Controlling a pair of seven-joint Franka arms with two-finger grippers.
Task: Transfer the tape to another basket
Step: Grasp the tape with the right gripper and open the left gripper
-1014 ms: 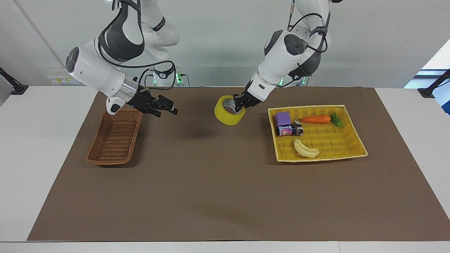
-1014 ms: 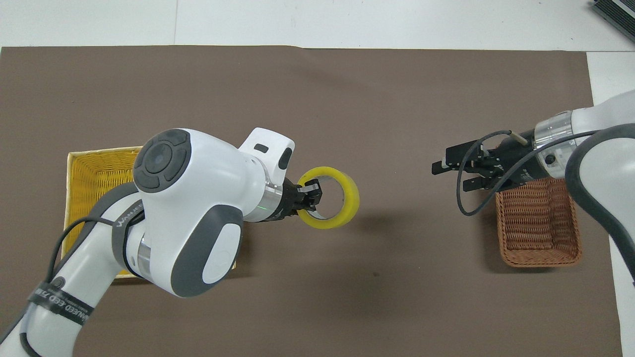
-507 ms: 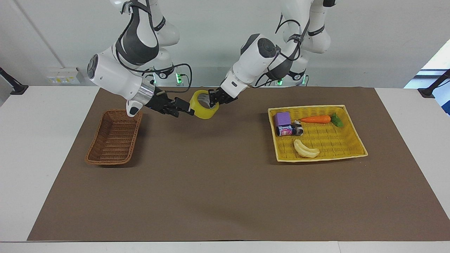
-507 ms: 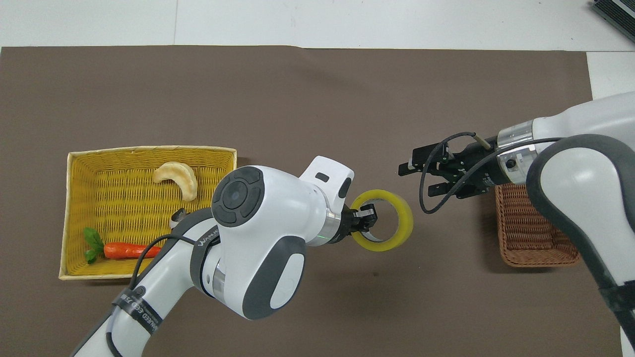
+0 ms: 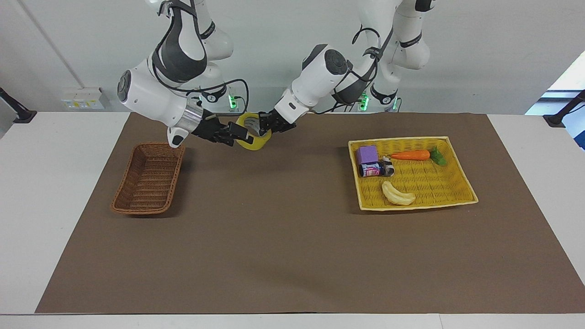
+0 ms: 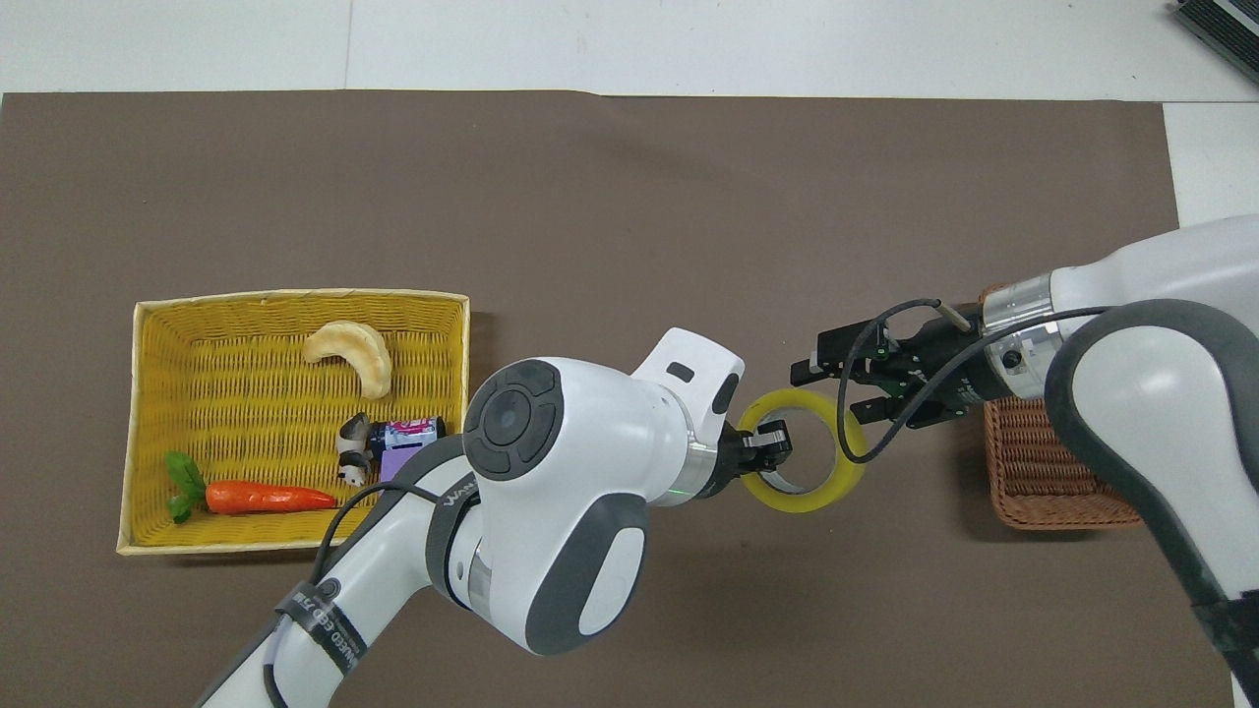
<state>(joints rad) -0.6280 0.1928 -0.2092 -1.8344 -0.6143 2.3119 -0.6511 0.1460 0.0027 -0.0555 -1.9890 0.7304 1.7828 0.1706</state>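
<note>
The yellow tape hangs in the air over the brown mat, held by its rim; it also shows in the overhead view. My left gripper is shut on the tape's rim, one finger inside the ring. My right gripper is open, its fingers at the opposite rim of the tape; I cannot tell whether they touch it. The brown wicker basket stands empty at the right arm's end of the table, partly hidden under the right arm in the overhead view.
A yellow tray basket at the left arm's end holds a banana, a carrot, a purple block and a small can. Its rim also shows in the overhead view.
My left gripper has carried the tape toward the right arm's end. My right gripper has moved from over the mat beside the brown basket to meet the tape's rim.
</note>
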